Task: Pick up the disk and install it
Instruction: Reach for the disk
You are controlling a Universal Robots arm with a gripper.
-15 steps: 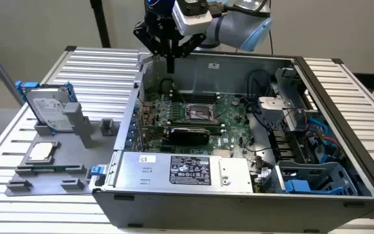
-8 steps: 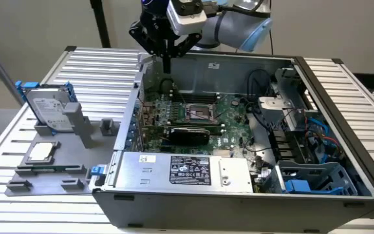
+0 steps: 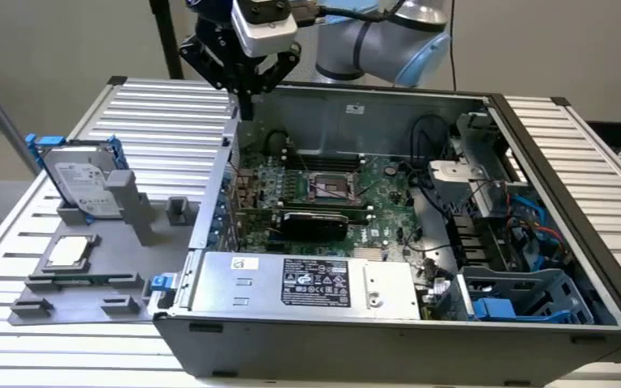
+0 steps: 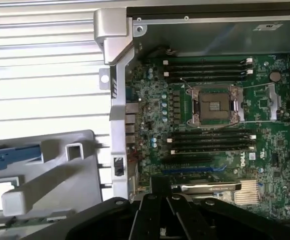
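I am watching the end effector hanging, black and tapering, over the far corner of the open steel case, just above its thin sheet-metal wall. It is carrying nothing, and it is closed. The disk is standing upright in a grey moulded holder on the ribbed aluminium bench. It is standing well off to the exterior view's left of the case, a flat silver rectangle with a white label, clipped in a bright blue plastic frame. Inside the case a green board is lying flat beside a boxy grey power supply.
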